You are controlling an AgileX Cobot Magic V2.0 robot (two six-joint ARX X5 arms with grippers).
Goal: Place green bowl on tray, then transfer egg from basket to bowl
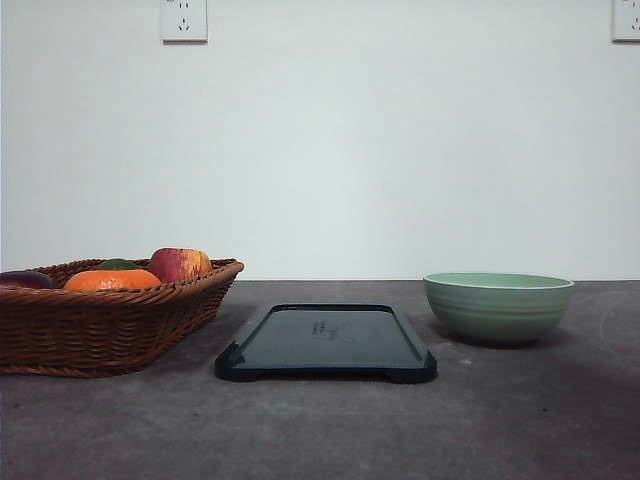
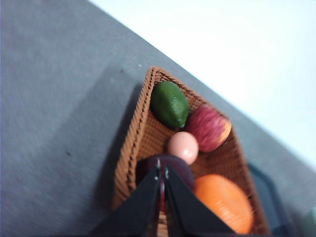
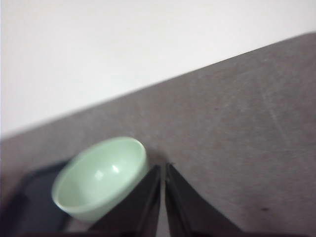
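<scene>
The green bowl [image 1: 497, 308] stands upright and empty on the table, to the right of the tray [image 1: 325, 340] and apart from it. At the left sits the wicker basket [image 1: 100, 320]. In the left wrist view the egg [image 2: 182, 147] lies in the middle of the basket [image 2: 140, 113], among fruit. My left gripper [image 2: 162, 170] hangs above the basket, shut on nothing, its tips over a dark purple fruit [image 2: 145, 165] just short of the egg. My right gripper [image 3: 163, 168] is shut and empty beside the bowl [image 3: 98, 177], with the tray [image 3: 19, 207] beyond it.
The basket also holds a red-yellow apple [image 2: 210, 127], a green fruit [image 2: 169, 103] and an orange [image 2: 222, 202]. The apple [image 1: 178, 264] and orange [image 1: 110, 280] rise above the basket rim. Grey tabletop runs to a white wall behind.
</scene>
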